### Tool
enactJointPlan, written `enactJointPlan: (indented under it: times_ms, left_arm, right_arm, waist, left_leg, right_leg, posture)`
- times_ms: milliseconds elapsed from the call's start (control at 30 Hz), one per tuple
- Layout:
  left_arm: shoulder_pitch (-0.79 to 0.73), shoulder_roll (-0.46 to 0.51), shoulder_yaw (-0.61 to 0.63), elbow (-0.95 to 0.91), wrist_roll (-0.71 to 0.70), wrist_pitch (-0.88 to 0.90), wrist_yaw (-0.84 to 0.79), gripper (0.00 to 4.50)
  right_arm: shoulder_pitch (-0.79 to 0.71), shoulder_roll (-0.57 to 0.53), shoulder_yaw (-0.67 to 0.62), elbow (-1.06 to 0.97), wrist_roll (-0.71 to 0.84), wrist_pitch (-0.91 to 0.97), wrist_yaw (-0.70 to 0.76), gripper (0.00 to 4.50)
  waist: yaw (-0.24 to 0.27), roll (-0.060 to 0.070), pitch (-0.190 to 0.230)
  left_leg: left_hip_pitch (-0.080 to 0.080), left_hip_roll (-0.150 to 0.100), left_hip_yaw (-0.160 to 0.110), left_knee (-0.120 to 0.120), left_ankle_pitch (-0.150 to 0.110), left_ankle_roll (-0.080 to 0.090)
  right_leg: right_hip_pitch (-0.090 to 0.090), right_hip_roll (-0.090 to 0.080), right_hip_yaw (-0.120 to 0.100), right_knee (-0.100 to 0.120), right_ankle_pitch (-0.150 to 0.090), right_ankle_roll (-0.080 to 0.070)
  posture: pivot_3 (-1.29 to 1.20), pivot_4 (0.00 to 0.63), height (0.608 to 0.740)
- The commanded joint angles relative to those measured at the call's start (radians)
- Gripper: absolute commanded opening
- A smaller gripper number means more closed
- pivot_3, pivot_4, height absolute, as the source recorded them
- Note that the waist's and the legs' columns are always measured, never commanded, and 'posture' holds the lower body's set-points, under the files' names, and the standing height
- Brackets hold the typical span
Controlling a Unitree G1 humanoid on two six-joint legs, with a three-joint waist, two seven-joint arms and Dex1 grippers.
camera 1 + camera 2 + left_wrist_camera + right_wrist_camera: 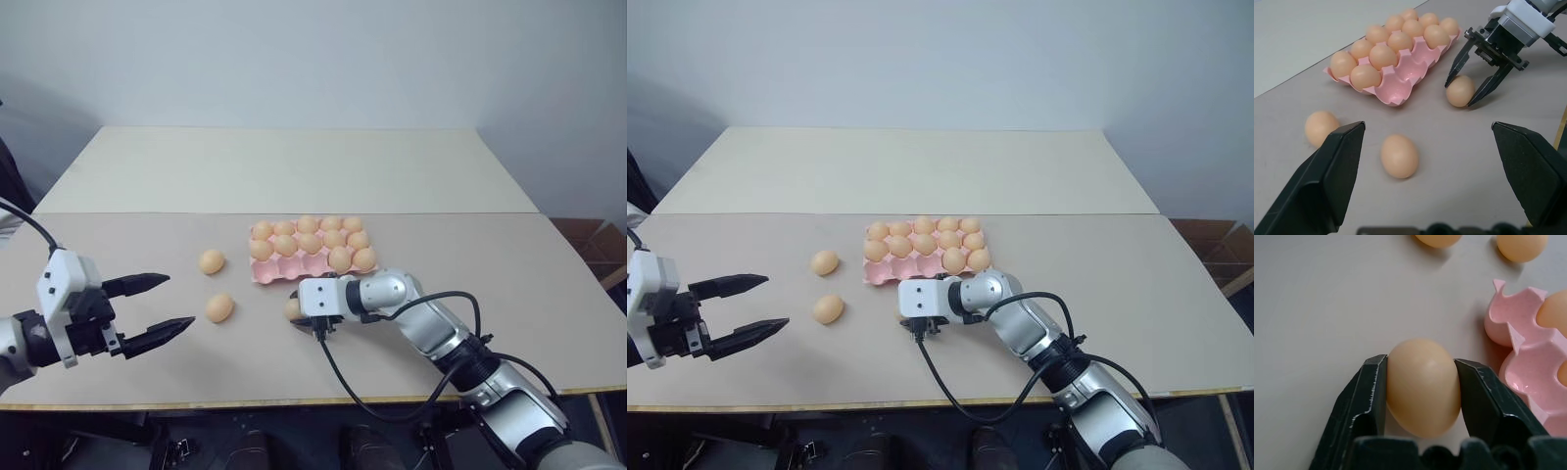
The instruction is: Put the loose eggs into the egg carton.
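Right gripper (1465,95) clasps an egg (1460,91) beside the pink egg carton (1400,85).

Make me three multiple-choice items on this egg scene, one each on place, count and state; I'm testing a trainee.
1. Where is the egg between the right pincer's fingers?
A. in a cup
B. on the table beside the egg carton
C. on the floor

2. How many loose eggs lie near the left pincer?
A. two
B. five
C. none

3. The left pincer is:
A. shut on an egg
B. open and empty
C. shut, empty

Answers: 1 B, the right wrist view shows it by the carton's edge; 2 A, two lie on the table; 3 B, its fingers are spread.
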Motion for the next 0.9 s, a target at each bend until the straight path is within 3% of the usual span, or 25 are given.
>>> enactJointPlan:
  times_ms: [33,333,567,833,900]
  left_arm:
    - [-0.004,-0.001,0.023,-0.023,-0.014,-0.005,0.007,4.50]
    - [-0.014,0.002,0.014,-0.016,-0.010,-0.011,0.013,4.50]
    - [-0.023,0.004,0.010,-0.011,-0.008,-0.012,0.013,4.50]
    - [-0.024,0.002,0.006,-0.016,-0.007,-0.008,0.020,4.50]
    - [-0.030,0.001,-0.004,-0.011,-0.004,-0.011,0.023,4.50]
  right_arm:
    - [-0.013,0.000,-0.065,-0.058,0.036,0.008,0.007,1.80]
    - [-0.099,0.045,-0.226,-0.046,0.126,0.081,-0.042,1.77]
    - [-0.129,0.043,-0.209,0.122,0.040,0.020,-0.127,1.77]
    - [-0.143,0.046,-0.243,0.106,0.042,0.064,-0.150,4.30]
    - [-0.138,0.018,-0.270,0.074,0.065,0.073,-0.131,4.48]
  waist:
    - [0.000,0.000,0.000]
    - [-0.003,0.000,0.000]
    - [0.000,0.000,0.000]
    - [-0.004,0.000,0.000]
    - [-0.003,0.000,0.000]
  left_leg:
    - [0.000,0.000,0.000,0.000,0.000,0.000]
    - [0.000,0.001,0.000,0.000,0.000,0.000]
    - [0.000,0.000,0.000,0.000,0.000,0.000]
    - [0.000,0.001,0.000,0.000,0.000,0.000]
    - [0.000,0.001,0.000,0.000,0.000,0.000]
  right_leg:
    - [0.000,0.000,0.000,0.000,0.000,0.000]
    - [0.000,0.001,0.000,0.000,0.000,0.000]
    - [0.000,0.000,0.000,0.000,0.001,-0.001]
    - [-0.001,0.001,0.000,0.000,0.001,-0.001]
    - [-0.001,0.001,0.000,0.000,0.001,-0.001]
  posture:
    - [0.00,0.150,0.740]
    - [0.00,0.150,0.740]
    - [0.00,0.150,0.740]
    - [0.00,0.150,0.740]
    - [0.00,0.150,0.740]
